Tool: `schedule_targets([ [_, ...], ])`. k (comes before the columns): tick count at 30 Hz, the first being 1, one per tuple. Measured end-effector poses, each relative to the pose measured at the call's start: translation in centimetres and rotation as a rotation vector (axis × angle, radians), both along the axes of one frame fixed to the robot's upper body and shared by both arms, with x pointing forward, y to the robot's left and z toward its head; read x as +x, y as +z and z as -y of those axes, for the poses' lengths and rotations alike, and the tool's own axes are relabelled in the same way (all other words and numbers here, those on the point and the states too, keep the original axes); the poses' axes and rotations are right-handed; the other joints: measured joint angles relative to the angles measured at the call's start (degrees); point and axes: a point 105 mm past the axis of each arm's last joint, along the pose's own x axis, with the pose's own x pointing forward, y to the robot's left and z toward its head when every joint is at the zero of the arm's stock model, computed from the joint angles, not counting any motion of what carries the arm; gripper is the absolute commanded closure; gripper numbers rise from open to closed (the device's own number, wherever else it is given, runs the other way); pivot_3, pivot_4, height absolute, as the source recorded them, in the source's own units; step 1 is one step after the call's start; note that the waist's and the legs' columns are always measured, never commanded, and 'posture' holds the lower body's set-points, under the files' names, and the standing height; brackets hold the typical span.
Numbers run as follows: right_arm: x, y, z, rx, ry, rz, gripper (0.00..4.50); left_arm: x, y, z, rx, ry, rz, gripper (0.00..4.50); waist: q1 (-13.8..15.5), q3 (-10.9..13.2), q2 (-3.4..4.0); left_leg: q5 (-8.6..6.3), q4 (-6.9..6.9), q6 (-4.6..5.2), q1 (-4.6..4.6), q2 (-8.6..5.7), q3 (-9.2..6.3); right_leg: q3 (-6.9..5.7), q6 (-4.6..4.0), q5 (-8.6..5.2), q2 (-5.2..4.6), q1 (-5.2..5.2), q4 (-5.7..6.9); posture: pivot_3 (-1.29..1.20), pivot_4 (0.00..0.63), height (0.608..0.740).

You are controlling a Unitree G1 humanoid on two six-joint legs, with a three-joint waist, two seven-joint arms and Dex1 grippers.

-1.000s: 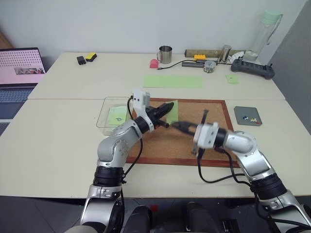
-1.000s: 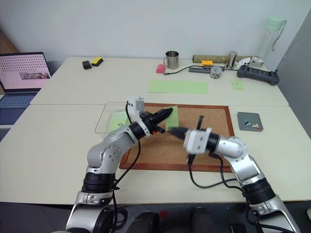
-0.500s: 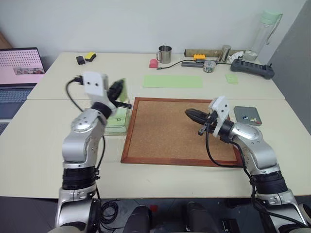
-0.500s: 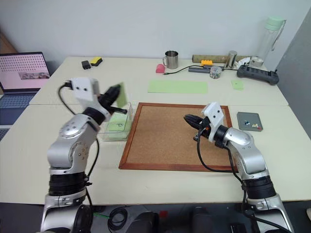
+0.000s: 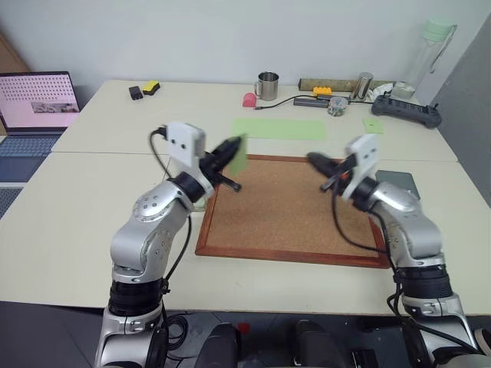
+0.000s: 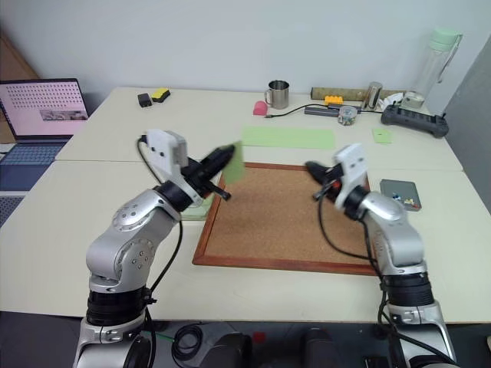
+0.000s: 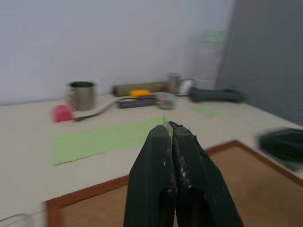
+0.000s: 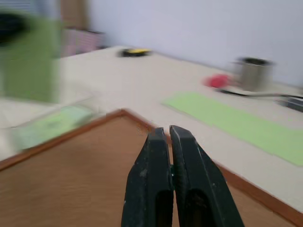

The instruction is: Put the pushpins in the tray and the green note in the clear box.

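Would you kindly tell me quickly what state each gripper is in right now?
Left gripper: shut on the green note, held up in the air.
Right gripper: shut, nothing visibly held.

We are finding no text, label, brand, number or sign that can be read. The laptop (image 5: 34,102) standing beside the tabletop's (image 5: 77,222) far left corner is showing a pink screen with rows of small marks and a pale band across it, but we are not making out any letter or figure there. The long green paper sheet (image 5: 279,128) near the far edge is showing plain.
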Motion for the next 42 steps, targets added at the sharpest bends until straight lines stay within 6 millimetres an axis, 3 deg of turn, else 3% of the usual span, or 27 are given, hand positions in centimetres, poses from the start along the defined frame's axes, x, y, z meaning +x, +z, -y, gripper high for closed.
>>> schedule_targets([
  [4, 1.0, -0.4, 7.0, -0.007, -0.293, -0.027, 4.5, -1.5, -0.9, 2.7, 0.098, -0.19, -0.027, 4.46, -0.05, 0.0, 0.0, 0.0, -0.01, 0.01, 0.03, 0.02, 0.17, 0.03, 0.0, 0.0, 0.06, -0.02, 0.03, 0.0, 0.15, 0.74],
  [7, 1.3, -1.8, 10.6, -0.029, -0.411, -0.09, 4.5, -2.5, -0.8, 4.4, 0.177, -0.319, -0.001, 4.46, -0.03, 0.0, 0.01, 0.0, -0.01, 0.03, 0.04, 0.01, 0.28, 0.12, -0.01, 0.0, 0.05, 0.0, 0.0, 0.0, 0.15, 0.74],
  [15, 2.5, -5.3, 13.6, 0.026, -0.462, -0.262, 4.5, -3.0, -1.3, 6.1, 0.277, -0.478, 0.03, 4.46, -1.52, 0.01, 0.03, -0.01, -0.03, 0.05, 0.08, 0.05, 0.38, 0.22, -0.01, -0.01, 0.08, -0.01, -0.02, 0.0, 0.15, 0.74],
  [19, 3.2, -5.9, 13.8, 0.057, -0.451, -0.293, 4.26, -2.9, -1.5, 6.2, 0.286, -0.472, 0.033, 4.49, -1.49, 0.02, 0.04, -0.01, -0.02, 0.05, 0.07, 0.03, 0.39, 0.25, 0.0, 0.0, 0.06, -0.01, -0.03, 0.0, 0.15, 0.74],
  [27, 3.8, -6.8, 14.9, 0.077, -0.464, -0.314, 2.48, -3.0, -2.1, 6.3, 0.273, -0.466, 0.014, 4.5, -1.33, 0.02, 0.04, -0.01, -0.02, 0.05, 0.05, 0.03, 0.39, 0.25, 0.0, 0.0, 0.05, 0.0, -0.06, 0.0, 0.15, 0.74],
  [36, 3.7, -5.8, 15.7, 0.054, -0.468, -0.262, 0.43, -2.9, -2.6, 6.2, 0.27, -0.455, -0.012, 4.5, -1.37, 0.02, 0.04, -0.01, -0.01, 0.05, 0.06, 0.03, 0.38, 0.25, 0.0, 0.0, 0.06, 0.0, -0.04, 0.0, 0.15, 0.74],
  [39, 3.3, -4.1, 14.4, 0.02, -0.368, -0.186, 0.43, -2.8, -2.4, 6.0, 0.263, -0.443, -0.013, 4.5, -1.37, 0.02, 0.04, -0.01, -0.02, 0.04, 0.06, 0.04, 0.36, 0.23, 0.01, -0.01, 0.06, 0.0, -0.04, 0.0, 0.15, 0.74],
  [42, 1.6, -2.6, 10.5, -0.015, -0.138, -0.139, 0.43, -1.5, -1.8, 4.0, 0.235, -0.337, -0.036, 4.5, -1.43, 0.02, 0.04, -0.01, -0.02, 0.04, 0.06, 0.1, 0.2, 0.12, 0.01, -0.01, 0.1, 0.0, 0.0, 0.0, 0.15, 0.74],
])
